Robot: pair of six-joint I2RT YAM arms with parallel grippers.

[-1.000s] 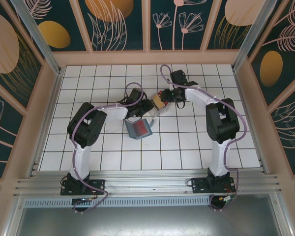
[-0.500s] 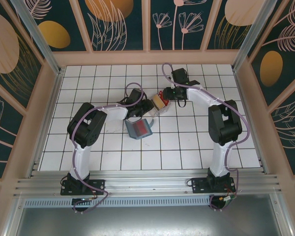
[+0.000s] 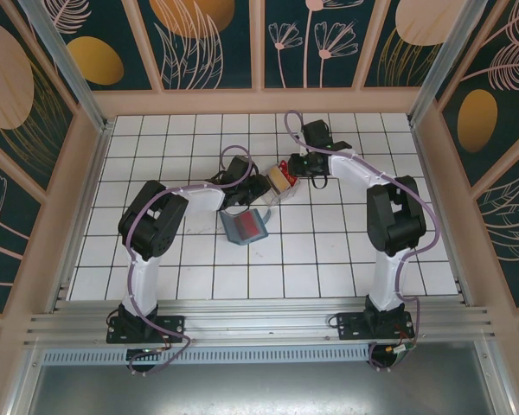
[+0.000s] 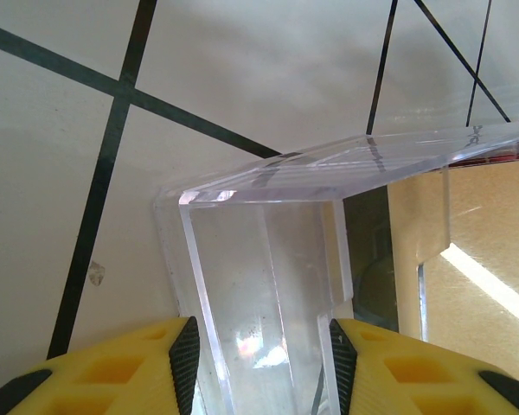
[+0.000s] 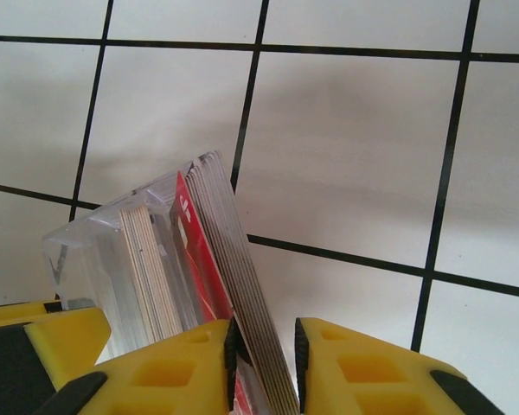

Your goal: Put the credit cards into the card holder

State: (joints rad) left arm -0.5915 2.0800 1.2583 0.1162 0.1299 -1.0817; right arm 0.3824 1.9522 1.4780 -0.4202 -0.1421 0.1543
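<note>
White tiles with dark grid lines cover the table (image 3: 329, 251), which is walled by teal floral panels. From its base the left arm reaches forward and folds at the elbow toward the middle, where the left claw (image 4: 261, 372) sits part open astride the empty end of the clear tray (image 4: 268, 173). Opposite it, the right arm bends leftward. Its right claw (image 5: 264, 367) is pressed onto the credit cards (image 5: 229, 233) standing on edge in that tray, 1 of them red. Just beside the tray, nearer the bases, the card holder (image 3: 245, 226) lies open, reddish inside up.

A robot test cell: gridded white tabletop (image 3: 329, 259) walled by patterned panels (image 3: 208, 43) on aluminium framing (image 3: 259, 327)
</note>
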